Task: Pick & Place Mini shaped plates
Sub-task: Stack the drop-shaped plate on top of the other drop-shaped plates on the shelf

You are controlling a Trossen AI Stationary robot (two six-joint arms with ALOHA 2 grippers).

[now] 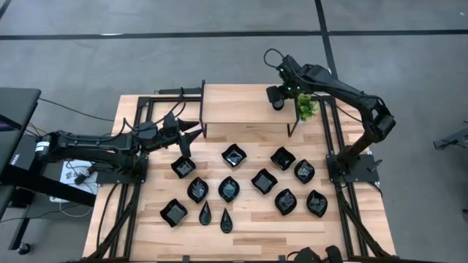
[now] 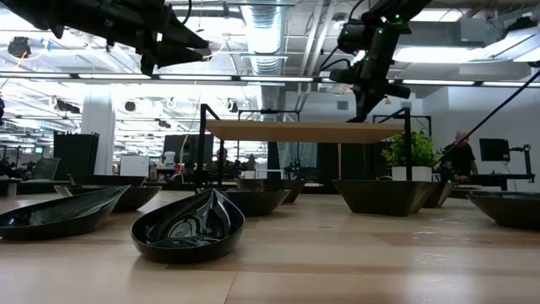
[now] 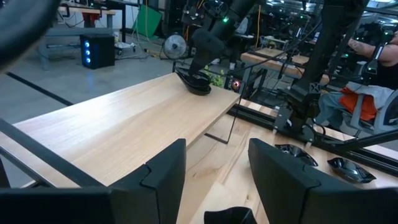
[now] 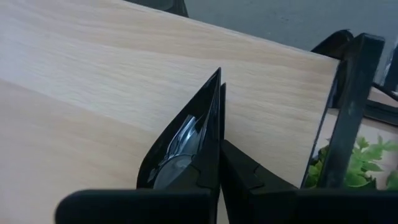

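A: The right gripper [image 1: 278,97] is clamped on a mini plate [image 4: 186,140] at the raised shelf's [image 1: 241,106] right end, just beside the plant [image 1: 306,107].

B: And the left gripper [image 1: 191,131]?

A: Its fingers stand apart over the surface's left side; the wavy-edged plate [image 1: 183,166] just below it lies nearest.

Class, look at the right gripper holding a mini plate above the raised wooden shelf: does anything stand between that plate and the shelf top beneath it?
Another mini plate does. The right gripper is shut on the mini plate, and the other plate lies on the wooden shelf beneath it; the small green plant stands beside the shelf end.
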